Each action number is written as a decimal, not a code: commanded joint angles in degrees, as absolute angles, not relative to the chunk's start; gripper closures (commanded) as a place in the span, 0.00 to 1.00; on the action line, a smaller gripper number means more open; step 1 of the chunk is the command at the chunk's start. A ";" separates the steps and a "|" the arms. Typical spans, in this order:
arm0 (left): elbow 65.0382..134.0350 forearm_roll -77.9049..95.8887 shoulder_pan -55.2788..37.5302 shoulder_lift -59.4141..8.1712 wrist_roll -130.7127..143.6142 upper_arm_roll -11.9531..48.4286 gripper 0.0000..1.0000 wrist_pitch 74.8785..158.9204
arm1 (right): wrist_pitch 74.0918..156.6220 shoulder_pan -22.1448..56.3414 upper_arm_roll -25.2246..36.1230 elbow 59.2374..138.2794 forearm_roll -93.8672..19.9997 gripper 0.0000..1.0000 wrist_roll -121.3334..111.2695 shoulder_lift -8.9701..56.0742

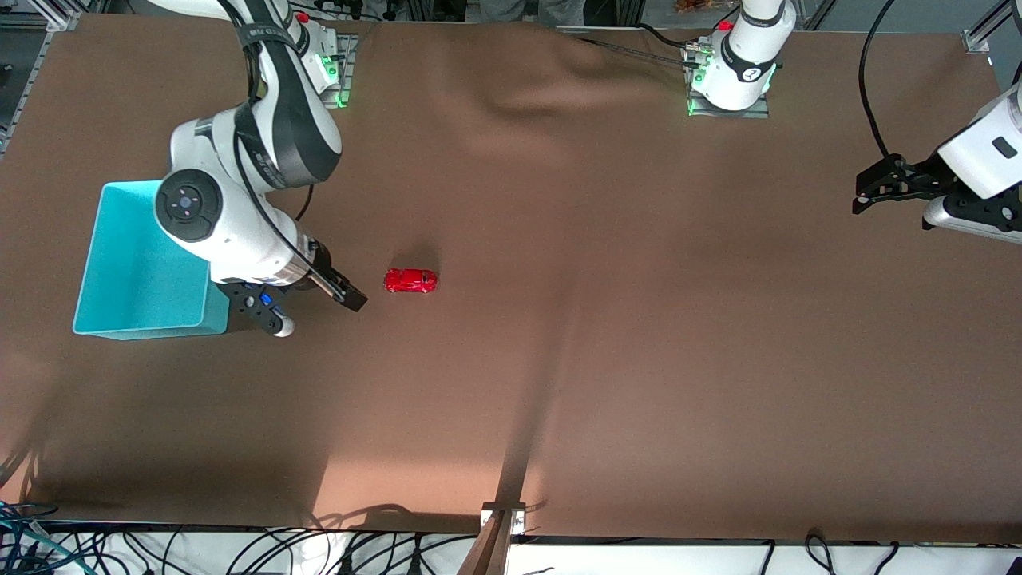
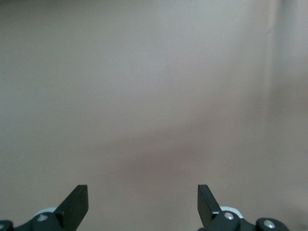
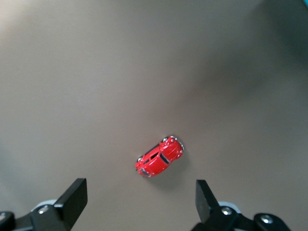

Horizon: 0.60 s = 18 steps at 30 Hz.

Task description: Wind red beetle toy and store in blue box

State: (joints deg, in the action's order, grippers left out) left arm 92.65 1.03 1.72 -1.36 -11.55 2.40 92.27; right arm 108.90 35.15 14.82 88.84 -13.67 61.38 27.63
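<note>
The red beetle toy [image 1: 410,280] stands on its wheels on the brown table, near the middle and toward the right arm's end. In the right wrist view the red beetle toy [image 3: 160,157] lies just ahead of the gap between the fingers, touching neither. My right gripper [image 1: 349,297] [image 3: 140,195] hangs well above the table, to one side of the toy, open and empty, between it and the blue box [image 1: 136,279]. The box is open-topped, and the right arm covers one of its corners. My left gripper [image 1: 862,196] [image 2: 143,199] waits open over bare table at the left arm's end.
A brown cloth [image 1: 607,335] covers the table, with a wrinkle [image 1: 527,96] between the two arm bases. Cables [image 1: 239,551] hang along the edge nearest the front camera, and a small bracket [image 1: 503,517] is clamped there.
</note>
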 commanded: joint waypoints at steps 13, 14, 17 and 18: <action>87.72 2.98 2.02 -2.02 -7.56 1.76 0.00 87.89 | 126.55 39.55 15.12 103.44 -14.77 0.00 76.90 28.48; 87.45 3.25 2.02 -2.02 -7.38 1.76 0.00 87.89 | 128.04 39.55 15.12 104.40 -14.77 0.00 77.69 28.48; 86.66 3.25 2.11 -2.11 -7.56 1.67 0.00 87.89 | 132.26 40.60 15.12 107.48 -14.77 0.00 79.80 28.48; 86.49 3.16 2.11 -2.11 -7.56 1.67 0.00 87.89 | 133.23 40.95 15.12 108.19 -14.77 0.00 80.24 28.48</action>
State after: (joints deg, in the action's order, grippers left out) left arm 89.52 2.07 1.81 -1.35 -8.49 1.90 89.55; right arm 127.12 39.15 14.81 102.16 -13.73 76.83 30.04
